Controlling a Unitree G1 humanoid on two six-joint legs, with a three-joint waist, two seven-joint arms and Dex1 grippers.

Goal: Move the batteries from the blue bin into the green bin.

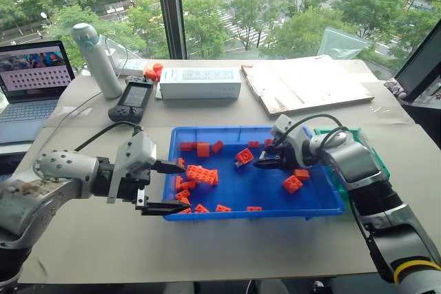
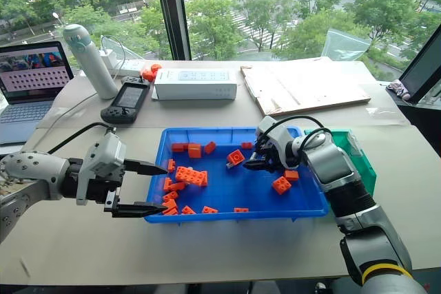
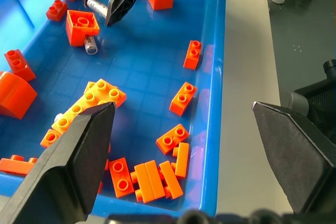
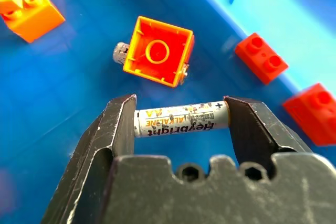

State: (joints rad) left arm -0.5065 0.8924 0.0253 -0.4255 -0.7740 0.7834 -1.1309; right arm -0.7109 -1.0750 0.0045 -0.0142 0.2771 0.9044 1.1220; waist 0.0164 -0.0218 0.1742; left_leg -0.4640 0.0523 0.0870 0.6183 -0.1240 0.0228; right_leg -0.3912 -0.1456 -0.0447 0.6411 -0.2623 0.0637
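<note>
Orange bricks [image 4: 158,51] crowd the right hand's [image 4: 181,119] battery [image 4: 181,120].

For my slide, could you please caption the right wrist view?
Right tool grips a silver AA battery endwise above the blue bin.

Laptop [image 1: 31,77], white bottle [image 1: 96,58], handheld controller [image 1: 132,100], white box [image 1: 200,82].

Bins side by side on the desk [image 1: 227,253], pincers at either end

The blue bin [image 1: 207,132] sits mid-desk with the green bin [image 1: 355,135] touching its right side. Toy bricks [image 1: 201,173] lie scattered in the blue bin, mostly toward its left. The right pincer [image 1: 265,162] hangs over the bin's right half with a battery [image 4: 181,119] between its fingers; another battery [image 3: 90,45] lies under a brick [image 4: 157,51] just beyond. The left pincer [image 1: 170,187] straddles the bin's near-left corner. Behind stand a box [image 1: 200,82], a bottle [image 1: 96,60], a laptop [image 1: 31,87].
</note>
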